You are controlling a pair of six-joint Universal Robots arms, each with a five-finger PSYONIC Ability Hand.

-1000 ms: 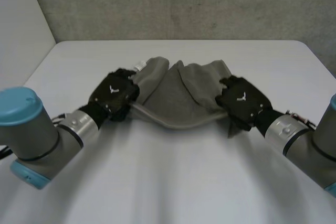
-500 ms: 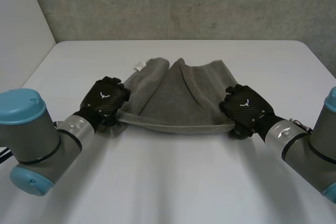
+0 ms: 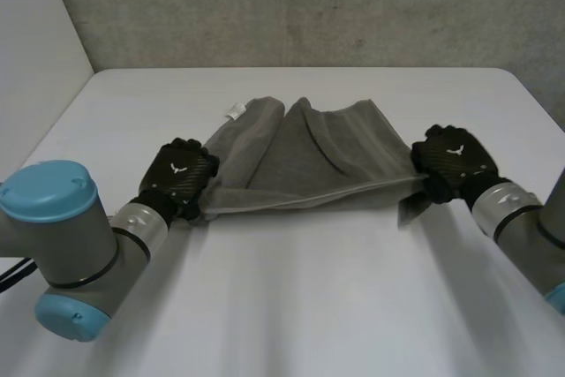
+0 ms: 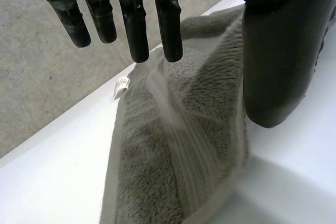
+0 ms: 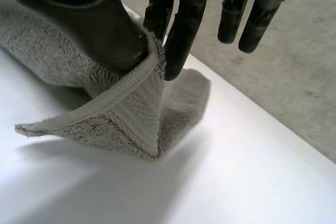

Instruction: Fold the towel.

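Towel (image 3: 309,161) grey, ribbed border stripe; label (image 3: 233,113) white; table (image 3: 291,306) white; wall (image 3: 309,6) speckled grey.

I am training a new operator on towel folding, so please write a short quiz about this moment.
1. True or false: the right hand pinches the towel between thumb and finger.
2. Between the left hand and the right hand, the towel's near edge is: A lying slack; B pulled straight; C rolled up.
3. Which small white thing sits at the towel's far edge?
Key: 1 true; 2 B; 3 a label.
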